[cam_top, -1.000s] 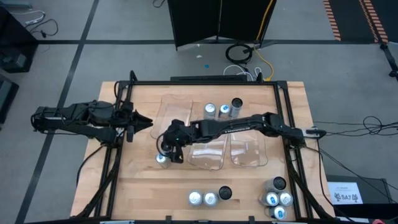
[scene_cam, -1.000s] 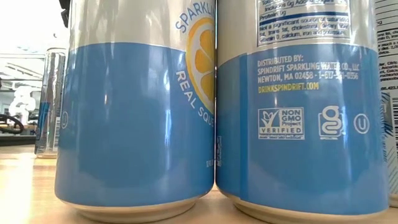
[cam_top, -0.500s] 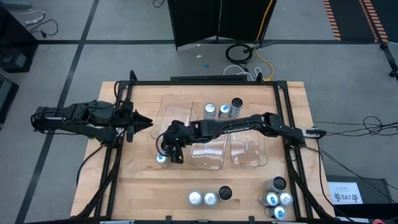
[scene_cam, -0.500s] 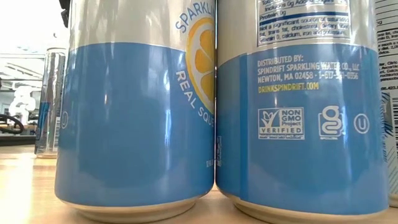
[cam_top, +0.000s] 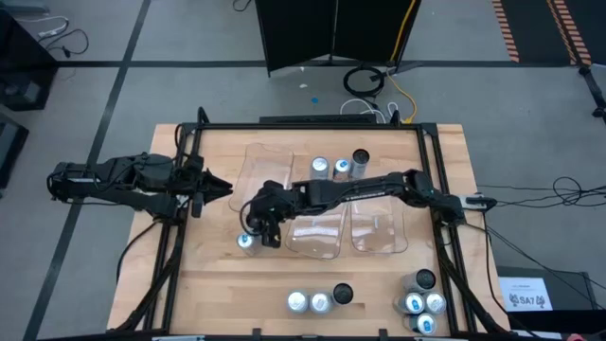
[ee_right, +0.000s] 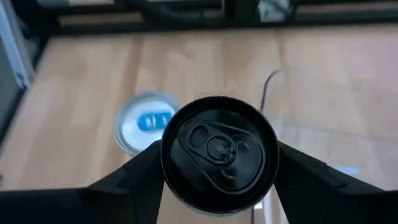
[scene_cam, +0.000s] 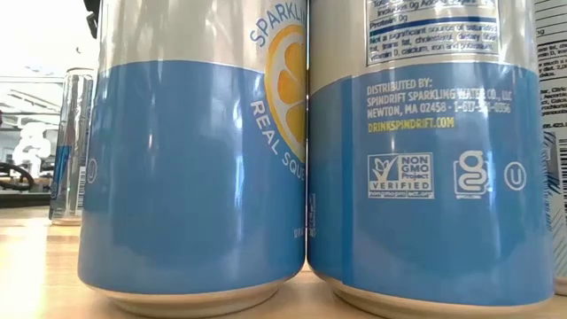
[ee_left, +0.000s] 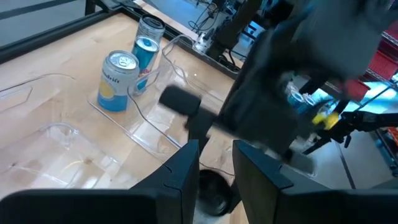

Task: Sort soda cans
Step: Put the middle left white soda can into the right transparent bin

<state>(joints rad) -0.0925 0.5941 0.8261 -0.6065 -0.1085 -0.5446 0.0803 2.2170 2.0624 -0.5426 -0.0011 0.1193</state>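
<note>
Closest to the low camera, two blue-and-silver soda cans point(scene_cam: 190, 151) stand side by side on the wooden table point(cam_top: 213, 284), filling that view. Farther in, the right gripper point(ee_right: 214, 186) is clamped on a black-topped can point(ee_right: 219, 151) just beside a blue-tabbed can point(cam_top: 246, 241), left of the clear trays point(cam_top: 379, 237). Beyond, the left gripper point(cam_top: 220, 186) waits at the table's left edge, fingers slightly apart.
</note>
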